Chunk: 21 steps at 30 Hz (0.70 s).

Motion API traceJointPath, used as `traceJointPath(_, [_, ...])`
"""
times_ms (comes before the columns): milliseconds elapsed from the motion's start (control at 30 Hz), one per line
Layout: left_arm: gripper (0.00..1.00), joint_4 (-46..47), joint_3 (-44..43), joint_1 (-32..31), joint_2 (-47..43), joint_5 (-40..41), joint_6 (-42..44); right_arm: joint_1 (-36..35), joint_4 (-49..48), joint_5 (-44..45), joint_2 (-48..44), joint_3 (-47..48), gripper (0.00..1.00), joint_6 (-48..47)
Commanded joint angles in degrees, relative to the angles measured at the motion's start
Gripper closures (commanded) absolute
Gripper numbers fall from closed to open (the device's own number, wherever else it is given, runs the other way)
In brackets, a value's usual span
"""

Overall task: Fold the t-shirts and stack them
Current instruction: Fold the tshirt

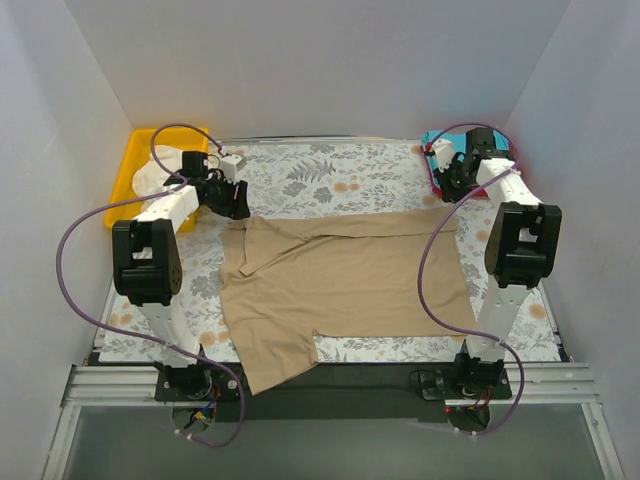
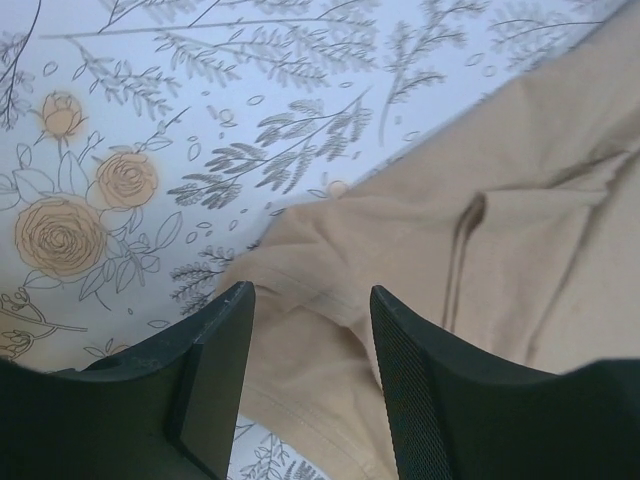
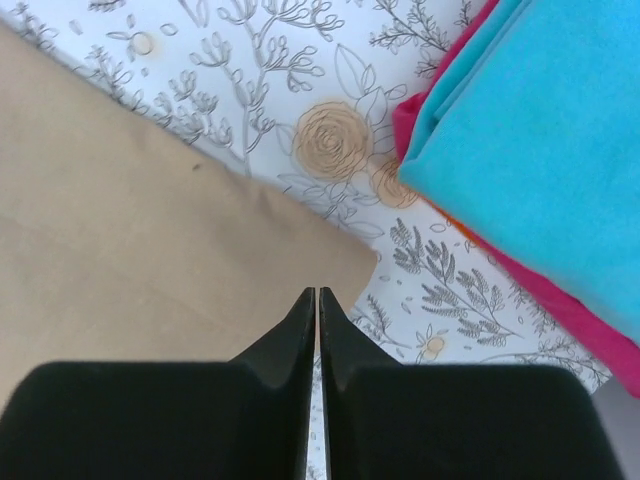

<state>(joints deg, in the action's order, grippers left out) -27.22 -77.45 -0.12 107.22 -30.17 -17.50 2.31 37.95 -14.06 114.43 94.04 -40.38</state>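
A yellow bin (image 1: 124,168) sits at the far left corner of the fern-printed cloth (image 1: 330,175).

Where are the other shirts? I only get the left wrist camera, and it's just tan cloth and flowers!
Observer: At the far right, a teal t-shirt lies folded on top of a red-pink one.
Operator: What's the other arm doing?
Observer: The right gripper has its fingers shut with nothing in them. It is over a corner of the tan t-shirt, close to that pile.
Operator: Anything over on my side?
Observer: Yes, a yellow bin sits at the far left, with a white t-shirt bunched up inside it.
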Motion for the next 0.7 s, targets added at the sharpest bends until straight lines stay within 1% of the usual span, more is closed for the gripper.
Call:
traceJointPath(0, [0.53,2.4,-2.9,-0.2,0.7,4.8,-3.4,0.3,1.9,0.4,1.5,3.5,0.89,1.8])
traceJointPath(33, [0.53,2.4,-2.7,-0.2,1.2,5.1,-3.3,0.3,1.8,0.2,1.1,3.2,0.86,1.6])
traceJointPath(67, [0.53,2.4,-2.6,-0.2,1.8,6.1,-3.2,0.3,1.7,-0.2,1.1,2.5,0.8,1.5])
traceJointPath(133, [0.53,2.3,-2.8,-0.2,3.9,7.0,-3.5,0.0,1.7,0.0,2.5,2.4,0.78,2.1])
traceJointPath(167, [0.56,1.2,-4.3,-0.2,5.6,7.7,-4.1,-0.8,1.7,1.2,3.9,2.6,0.8,2.2])
traceJointPath(367, [0.55,1.0,-5.2,-0.4,8.7,7.8,-4.5,-1.9,1.6,4.0,8.6,2.9,0.82,2.6])
traceJointPath(400, [0.58,0.9,-5.2,-0.6,9.1,8.0,-4.0,-1.9,1.6,4.3,9.2,2.8,0.83,2.6])
traceJointPath(433, [0.64,0.9,-5.3,-0.6,9.8,8.2,-3.9,-2.0,1.6,4.4,9.4,2.4,0.83,2.5])
traceJointPath(467, [0.73,0.9,-5.4,-0.6,10.1,9.7,-3.9,-2.0,1.5,4.7,9.7,1.7,0.83,2.5])
traceJointPath(500, [0.85,1.6,-5.6,-0.6,11.0,11.0,-4.2,-2.0,1.5,5.3,9.8,1.3,0.83,2.5])
traceJointPath(567, [1.0,2.0,-7.2,-0.5,12.0,13.2,-4.4,-2.0,1.2,5.9,10.2,0.7,0.83,2.8])
traceJointPath(667, [1.0,3.6,-10.5,-0.1,13.6,15.3,-4.8,-2.0,-0.1,8.7,11.8,1.2,0.83,4.3])
